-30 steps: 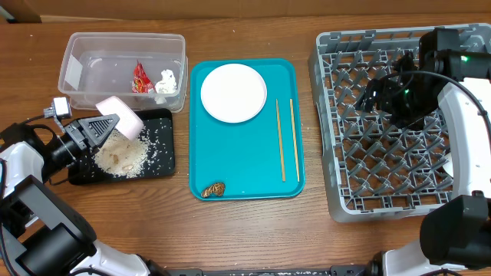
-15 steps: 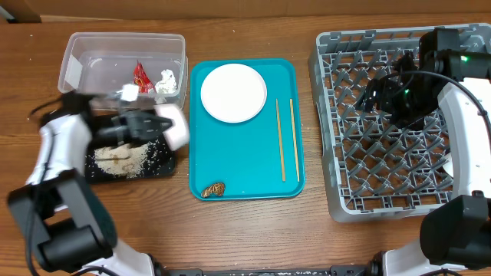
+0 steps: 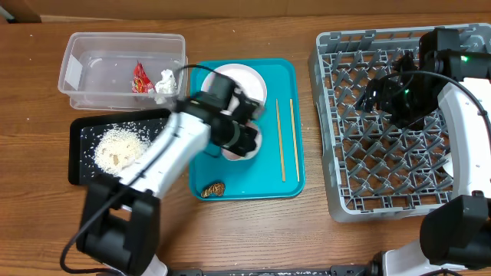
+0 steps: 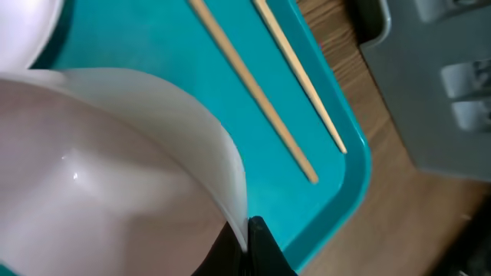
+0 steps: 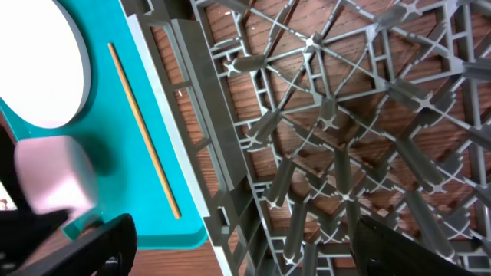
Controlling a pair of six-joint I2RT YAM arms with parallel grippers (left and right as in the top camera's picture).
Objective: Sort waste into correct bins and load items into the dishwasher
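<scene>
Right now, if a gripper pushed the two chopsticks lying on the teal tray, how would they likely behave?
The chopsticks look thin, straight and stiff, so probably light and unbending. Lying flat on the smooth teal tray, they would likely slide or roll sideways. Their low profile may make pinching them awkward.

The overhead camera looked straight down on the whole tabletop (image 3: 245,230). Both wrist cameras sat close, angled downward, each catching the teal tray (image 4: 138,46) and a chopstick (image 4: 253,89).

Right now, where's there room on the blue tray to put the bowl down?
The tray's bottom strip between scrap and chopsticks is bare. Up top, the plate crowds it. The rack's lower half is mostly free too.
</scene>
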